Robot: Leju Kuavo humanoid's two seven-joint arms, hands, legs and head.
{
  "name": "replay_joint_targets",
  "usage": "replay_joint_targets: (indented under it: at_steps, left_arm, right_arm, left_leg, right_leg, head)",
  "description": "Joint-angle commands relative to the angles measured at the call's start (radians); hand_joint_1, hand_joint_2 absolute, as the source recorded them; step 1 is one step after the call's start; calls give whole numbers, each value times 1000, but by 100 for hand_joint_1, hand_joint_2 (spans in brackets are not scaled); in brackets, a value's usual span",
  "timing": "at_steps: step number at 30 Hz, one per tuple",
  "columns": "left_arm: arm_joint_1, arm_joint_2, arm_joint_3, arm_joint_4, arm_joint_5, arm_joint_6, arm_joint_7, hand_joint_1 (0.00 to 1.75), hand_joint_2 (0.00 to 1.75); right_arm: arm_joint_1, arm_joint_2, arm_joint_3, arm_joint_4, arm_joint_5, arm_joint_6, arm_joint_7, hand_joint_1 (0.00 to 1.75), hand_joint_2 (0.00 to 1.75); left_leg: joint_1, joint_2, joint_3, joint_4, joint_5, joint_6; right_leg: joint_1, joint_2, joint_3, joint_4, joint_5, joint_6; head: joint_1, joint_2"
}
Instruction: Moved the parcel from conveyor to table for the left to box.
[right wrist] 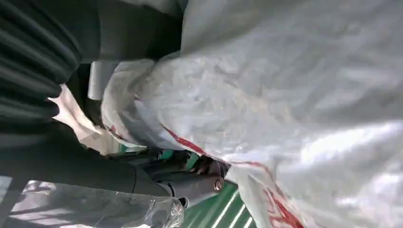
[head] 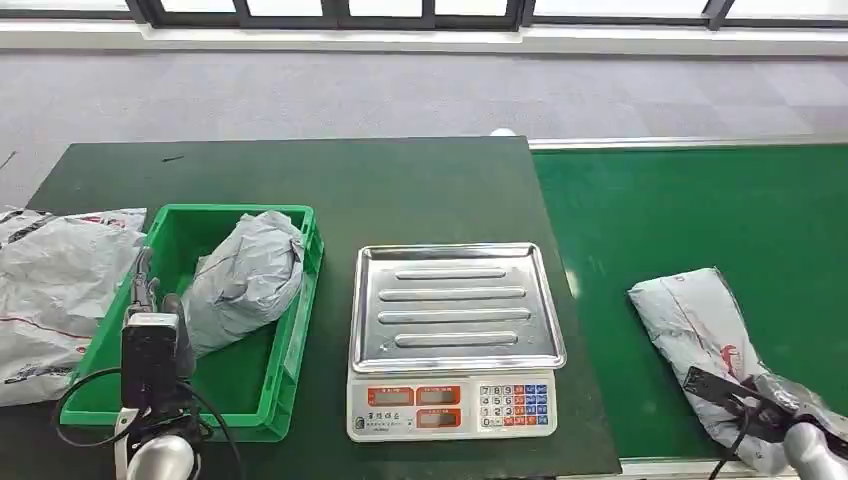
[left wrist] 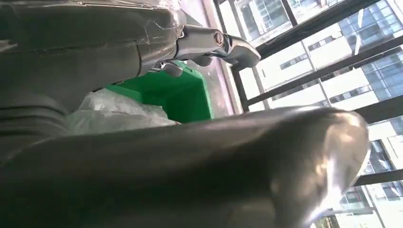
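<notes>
Nearest the robot on its right, the right robot hand (head: pixel 765 405) lies against the near end of a grey plastic parcel (head: pixel 700 320) with red print, which rests on the green conveyor (head: pixel 700 210). In the right wrist view the parcel's crinkled film (right wrist: pixel 285 95) presses close against the hand, with dark fingers (right wrist: pixel 190 183) tucked under its edge, though whether they truly grip it I cannot tell. On the left, the left robot hand (head: pixel 150 305) hangs over the near left corner of a green crate (head: pixel 290 330); how far its fingers are spread I cannot tell. Inside the crate sits another grey parcel (head: pixel 245 275). Between crate and conveyor, on the dark table (head: pixel 400 190), stands a weighing scale (head: pixel 455 335) with a bare steel pan. More grey bags (head: pixel 50 290) lie at the table's left edge. Beyond the table, grey carpet (head: pixel 420 95) reaches to the window frames.
</notes>
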Motion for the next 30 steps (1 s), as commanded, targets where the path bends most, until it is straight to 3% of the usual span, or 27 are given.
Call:
replay_joint_targets:
  at_steps: [1,10,14,17,20,23,27,30]
  left_arm:
    - [-8,11,-27,29,25,-14,13,0,0]
    - [-14,9,-30,36,27,-18,16,0,0]
    - [84,-2,-7,-47,24,10,6,0,0]
    - [101,-2,-4,-63,26,7,0,0,0]
    - [95,-3,-4,-61,27,6,0,0,0]
    - [137,-24,16,-99,28,17,-11,0,0]
    - [156,-27,20,-121,30,10,-15,0,0]
    - [152,-28,21,-118,30,10,-15,0,0]
  right_arm:
    - [98,76,92,-68,-41,52,6,175,175]
    - [140,70,123,-120,-58,53,10,175,175]
    - [86,126,95,-225,-13,-148,91,175,175]
    - [67,131,100,-241,-8,-122,111,175,175]
    - [81,126,96,-242,-7,-127,111,175,175]
    - [36,195,-2,-346,-29,-334,75,175,175]
    - [23,198,-3,-416,-21,-278,111,175,175]
    - [35,196,-4,-411,-19,-282,108,175,175]
  left_leg:
    - [1,-2,2,-2,1,-1]
    - [0,-7,3,-7,3,-2]
    - [1,-3,2,-3,0,-2]
    - [-1,5,3,-8,1,-2]
    - [-1,3,0,-4,0,-3]
    - [-2,-3,0,-6,2,-2]
    - [-4,3,-3,-3,0,-2]
    - [-3,-5,-2,-5,1,-2]
  right_leg:
    - [1,-3,3,-3,0,-1]
    - [0,-7,5,-6,1,-2]
    - [2,-3,4,-3,-1,-2]
    - [0,4,1,-5,2,-2]
    - [0,3,0,-3,0,-1]
    - [-1,-3,0,-4,0,-2]
    - [-3,2,-3,1,0,-1]
    - [-3,-6,0,-2,-1,-1]
  head:
    - [0,0]
    - [0,0]
    - [0,0]
    - [0,0]
    - [0,0]
    - [0,0]
    - [0,0]
    - [0,0]
